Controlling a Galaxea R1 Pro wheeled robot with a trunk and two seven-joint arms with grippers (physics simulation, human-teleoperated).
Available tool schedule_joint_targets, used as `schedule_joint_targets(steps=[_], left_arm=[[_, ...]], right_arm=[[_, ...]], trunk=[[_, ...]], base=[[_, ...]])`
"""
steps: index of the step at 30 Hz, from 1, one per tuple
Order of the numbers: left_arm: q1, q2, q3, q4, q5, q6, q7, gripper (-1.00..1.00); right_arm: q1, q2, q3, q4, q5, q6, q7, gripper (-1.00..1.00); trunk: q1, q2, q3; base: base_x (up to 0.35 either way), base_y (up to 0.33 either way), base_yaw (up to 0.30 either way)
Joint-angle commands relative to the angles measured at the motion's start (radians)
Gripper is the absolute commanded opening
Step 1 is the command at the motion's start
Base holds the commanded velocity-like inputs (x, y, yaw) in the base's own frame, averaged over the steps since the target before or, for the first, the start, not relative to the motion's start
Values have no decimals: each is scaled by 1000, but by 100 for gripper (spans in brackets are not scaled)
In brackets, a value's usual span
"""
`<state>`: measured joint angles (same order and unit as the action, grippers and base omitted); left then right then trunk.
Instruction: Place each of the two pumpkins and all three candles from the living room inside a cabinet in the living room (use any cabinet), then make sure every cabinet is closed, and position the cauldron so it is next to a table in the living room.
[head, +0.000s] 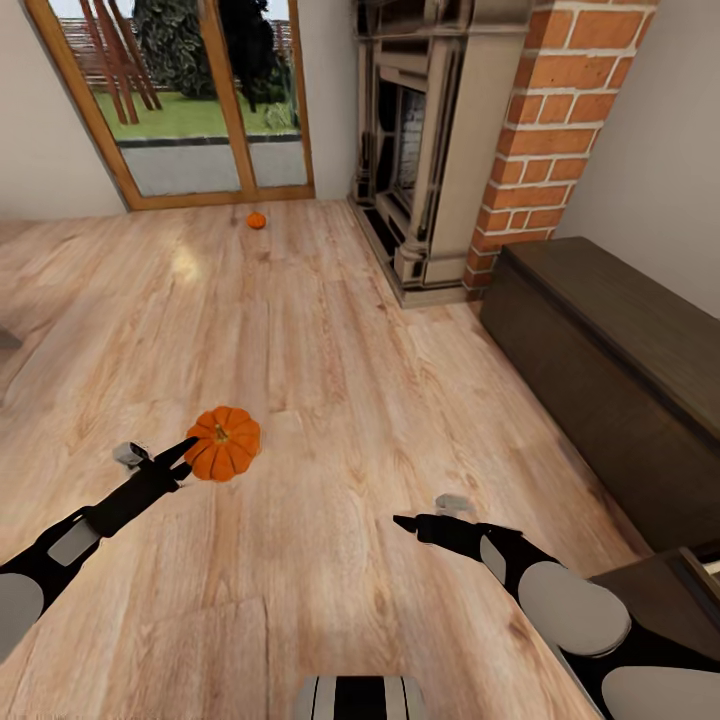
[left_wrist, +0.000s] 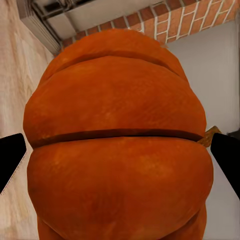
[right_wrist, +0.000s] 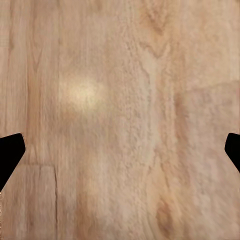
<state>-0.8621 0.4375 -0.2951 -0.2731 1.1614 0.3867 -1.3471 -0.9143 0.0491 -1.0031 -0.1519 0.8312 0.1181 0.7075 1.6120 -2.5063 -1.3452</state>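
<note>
Two pumpkins are in view: the near pumpkin (head: 224, 442) is held between the left gripper's (head: 187, 452) jaws. The far pumpkin (head: 256, 220) rests by the glass door (head: 190, 95). The right gripper (head: 402, 521) hangs over bare boards, jaws apart.

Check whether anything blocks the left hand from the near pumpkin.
Nothing visible does. The left hand is closed on the near pumpkin, which sits between its fingers in the left wrist view, with bare wooden floor below it.

Open wood floor (head: 330, 420) all round; pumpkin (head: 224, 442) in left gripper (head: 180, 458); cabinet (head: 610, 370) walls right side.
</note>
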Motion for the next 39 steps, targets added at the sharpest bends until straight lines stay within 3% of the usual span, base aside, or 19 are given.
schedule_joint_targets(steps=[1, 11, 27, 39], left_arm=[[0, 0, 2, 0, 0, 0, 0, -100], [-1, -2, 2, -10, -3, 0, 2, -100], [0, -2, 0, -26, -5, -2, 2, -100], [-1, -3, 0, -26, -6, -2, 2, -100]], right_arm=[[0, 0, 1, 0, 0, 0, 0, 100], [0, 0, 1, 0, 0, 0, 1, 100], [0, 0, 0, 0, -1, -2, 4, 100], [0, 0, 0, 0, -1, -2, 3, 100]], trunk=[[0, 0, 4], [-5, 3, 43], [-12, 7, 104], [-58, 91, 142]], base=[[0, 0, 285], [0, 0, 259], [0, 0, 17], [0, 0, 0]])
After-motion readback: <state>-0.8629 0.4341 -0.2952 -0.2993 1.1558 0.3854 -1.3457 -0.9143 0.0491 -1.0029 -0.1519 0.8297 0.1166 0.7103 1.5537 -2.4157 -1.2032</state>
